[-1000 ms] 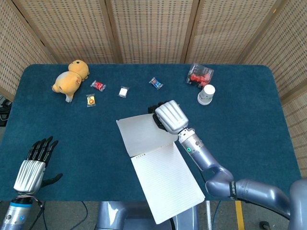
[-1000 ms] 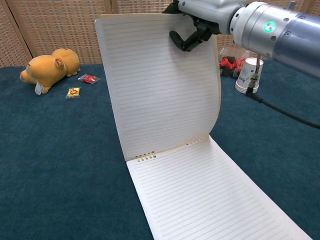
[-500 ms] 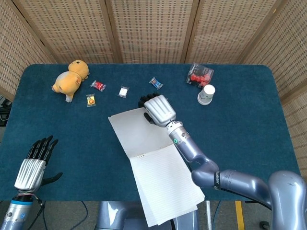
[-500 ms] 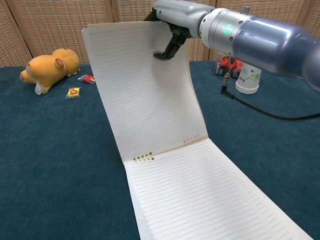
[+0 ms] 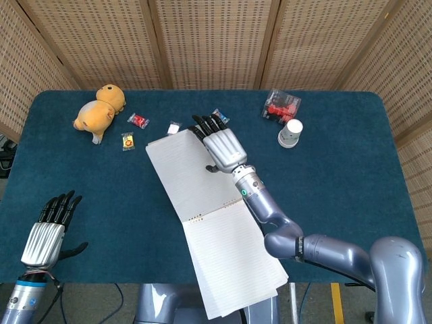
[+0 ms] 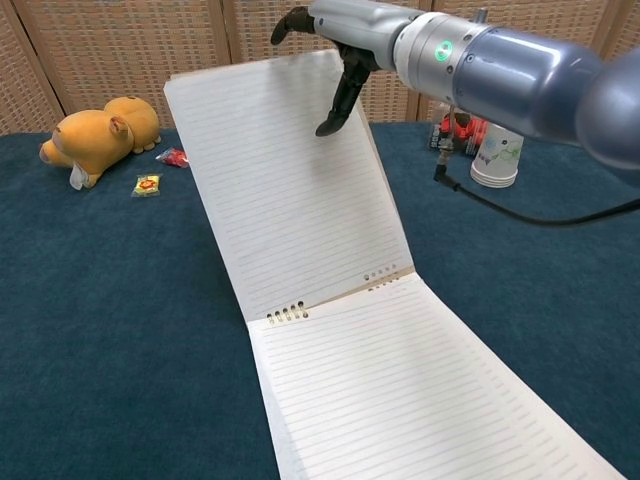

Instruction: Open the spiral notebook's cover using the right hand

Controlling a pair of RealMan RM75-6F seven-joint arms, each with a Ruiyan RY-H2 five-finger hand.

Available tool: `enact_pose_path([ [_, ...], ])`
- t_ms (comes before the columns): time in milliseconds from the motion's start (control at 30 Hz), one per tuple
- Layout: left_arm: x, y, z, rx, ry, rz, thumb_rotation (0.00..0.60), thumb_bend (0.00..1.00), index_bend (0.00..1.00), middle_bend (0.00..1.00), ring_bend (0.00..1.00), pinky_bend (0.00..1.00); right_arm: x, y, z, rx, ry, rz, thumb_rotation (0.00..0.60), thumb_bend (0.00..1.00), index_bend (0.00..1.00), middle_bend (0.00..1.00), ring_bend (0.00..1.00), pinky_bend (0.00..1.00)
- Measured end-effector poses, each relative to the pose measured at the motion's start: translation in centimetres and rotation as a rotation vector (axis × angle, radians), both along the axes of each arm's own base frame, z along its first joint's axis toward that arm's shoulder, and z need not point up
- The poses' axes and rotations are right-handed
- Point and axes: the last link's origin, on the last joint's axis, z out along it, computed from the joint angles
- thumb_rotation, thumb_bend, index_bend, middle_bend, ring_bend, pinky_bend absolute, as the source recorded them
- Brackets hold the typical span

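Clearly the right hand (image 5: 223, 145) is doing the last of the work: it is hovering over the far edge of the cover (image 6: 285, 180), fingers spread and stretched out, thumb hanging down in front of the lined inner face, and it is grasping nothing that I can make out; whether any finger is touching the sheet I cannot tell. The spiral notebook (image 5: 212, 219) is lying near the middle of the surface (image 5: 351, 175), its lower page flat and running off the near edge, while the cover is leaning back past upright from the binding holes toward the far side, not yet flat. So I am judging the opening mostly done; what is left is letting the cover settle down onto the cloth and drawing the hand away. Behind the cover, small things are sitting close: a white sweet (image 5: 174, 126) just beside its far corner and a blue-wrapped sweet (image 5: 220, 115) just beyond the fingertips, so the cover may be coming down on or against them. Further left are a red sweet (image 5: 138, 121), a yellow sweet (image 5: 127, 140) and a plush toy (image 5: 99, 113); to the right, well apart, a paper cup (image 5: 289, 133) and a clear packet with red pieces (image 5: 281, 106) are standing out of the way. The left hand (image 5: 48, 233) is resting at the near left corner, fingers apart, holding nothing.
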Motion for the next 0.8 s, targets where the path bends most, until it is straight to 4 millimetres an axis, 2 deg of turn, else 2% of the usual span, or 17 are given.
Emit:
enact_pose_path([
  [167,0.1,-0.1,-0.1,-0.004,0.005,-0.004,0.600,0.00,0.00,0.00,0.00,0.05,-0.9,0.2,1.1,-0.011,-0.015,-0.009,0.600,0.06,0.00,0.00,0.00,0.00],
  [433,0.4,-0.4,-0.1,0.001,0.011,-0.018,0.600,0.00,0.00,0.00,0.00,0.05,-2.4,1.2,3.0,-0.022,-0.033,-0.028,0.600,0.06,0.01,0.00,0.00,0.00],
  [633,0.2,-0.6,-0.1,0.003,0.018,-0.017,0.600,0.00,0.00,0.00,0.00,0.05,-6.8,3.1,4.3,-0.054,-0.024,-0.066,0.600,0.06,0.02,0.00,0.00,0.00],
  [800,0.4,-0.8,-0.1,0.006,0.017,-0.027,0.600,0.00,0.00,0.00,0.00,0.05,-12.4,5.9,5.8,-0.104,-0.048,-0.111,0.600,0.07,0.02,0.00,0.00,0.00],
])
